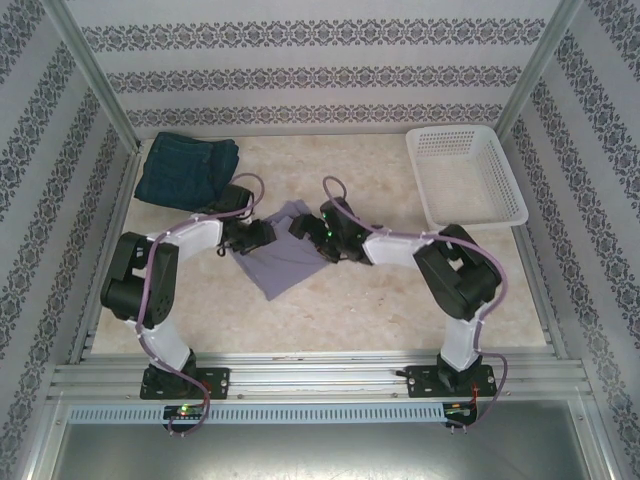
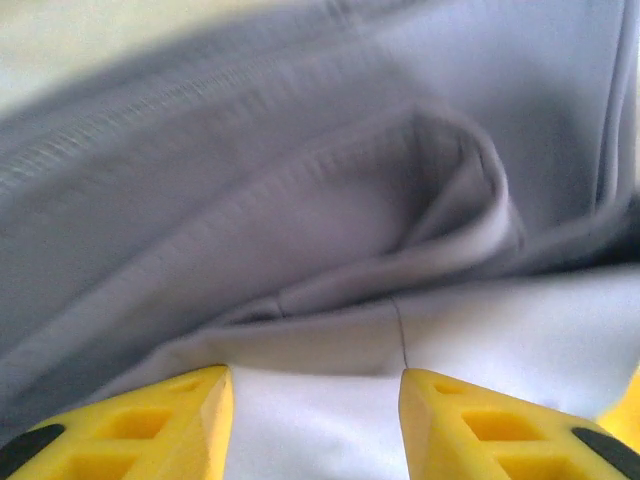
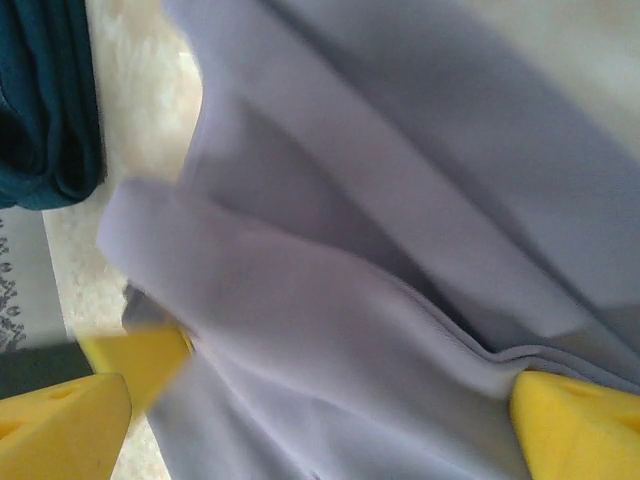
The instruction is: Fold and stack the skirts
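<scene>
The white plastic lattice basket (image 1: 478, 222) stands at the far right corner of the pale speckled table (image 1: 400, 290), and its open-work floor shows bare from wall to wall. At the far left corner lies a dark blue denim skirt (image 1: 187, 168), folded into a thick, rough rectangle.

The light lavender-grey skirt (image 1: 285, 258) lies at the middle of the table, between the two arms, as a flat shape with one corner toward the near edge.

The left gripper (image 2: 315, 378) is down on its left edge. Its yellow fingers (image 2: 150, 420) stand about half apart and the pale cloth fills the gap, but one cannot tell if they really pinch it. Just beyond them a hem with a stitched seam curls up into a soft rolled fold.

The right gripper (image 3: 315, 400) has its jaws very wide over the skirt's far right part. The smooth, thin cloth runs loosely between them in long, soft creases.
</scene>
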Controlling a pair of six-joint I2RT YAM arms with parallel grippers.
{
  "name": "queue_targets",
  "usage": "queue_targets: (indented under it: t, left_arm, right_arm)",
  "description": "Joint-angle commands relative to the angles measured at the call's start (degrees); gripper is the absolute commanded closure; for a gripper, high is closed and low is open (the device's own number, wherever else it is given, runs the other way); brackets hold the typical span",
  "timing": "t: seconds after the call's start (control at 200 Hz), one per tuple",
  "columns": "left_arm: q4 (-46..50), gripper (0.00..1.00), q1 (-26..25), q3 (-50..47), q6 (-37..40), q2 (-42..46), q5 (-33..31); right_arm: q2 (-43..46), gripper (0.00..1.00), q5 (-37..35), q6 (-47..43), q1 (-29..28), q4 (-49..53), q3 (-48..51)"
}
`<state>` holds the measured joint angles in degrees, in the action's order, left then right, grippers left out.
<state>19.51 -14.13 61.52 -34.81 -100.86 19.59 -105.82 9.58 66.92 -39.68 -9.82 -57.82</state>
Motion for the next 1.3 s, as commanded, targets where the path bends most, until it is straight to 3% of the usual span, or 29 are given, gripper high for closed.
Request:
queue_targets:
  t: [0.0,0.16,0.245,0.34,0.51,0.709,0.899,0.979,1.129,1.294]
  left_arm:
    - [7.81,0.48,0.20,7.59,8.12,-1.13,-1.15]
    - [8.28,0.37,0.16,5.96,5.17,5.81,-1.76]
    - [7.65,0.33,0.21,1.66,3.06,10.12,-1.26]
    - [5.15,0.33,0.18,-3.89,1.59,14.36,1.19]
    - [0.14,0.33,0.25,-12.37,-0.51,19.84,2.14]
    - [-3.39,0.45,3.56,-15.66,-2.23,17.16,2.19]
    - [-3.01,0.49,4.38,-12.49,0.27,12.26,0.88]
    - [-3.01,0.53,4.48,-11.42,0.74,10.57,0.88]
    - [-1.70,0.70,4.60,-9.89,1.35,9.45,0.33]
    - [-0.51,0.84,4.57,-9.84,2.28,11.92,-2.63]
  right_arm:
    - [5.59,0.02,-12.94,3.61,-3.82,-0.30,3.06]
    - [11.39,0.02,-16.13,-13.90,-0.61,5.58,2.01]
    - [9.69,0.07,-4.84,-27.56,3.81,5.19,0.44]
    - [4.50,0.15,8.87,-38.83,8.13,12.52,-5.65]
    - [-3.42,0.25,19.75,-51.12,9.80,23.04,-16.29]
    - [-14.10,0.33,26.93,-54.84,9.54,26.56,-27.54]
    - [-19.62,0.37,28.09,-55.98,8.40,28.04,-33.68]
    - [-20.89,0.49,28.51,-55.28,8.19,27.40,-34.58]
    - [-18.25,0.85,26.99,-53.88,7.96,24.64,-33.73]
    - [-9.34,1.00,19.41,-53.60,8.72,22.69,-29.07]
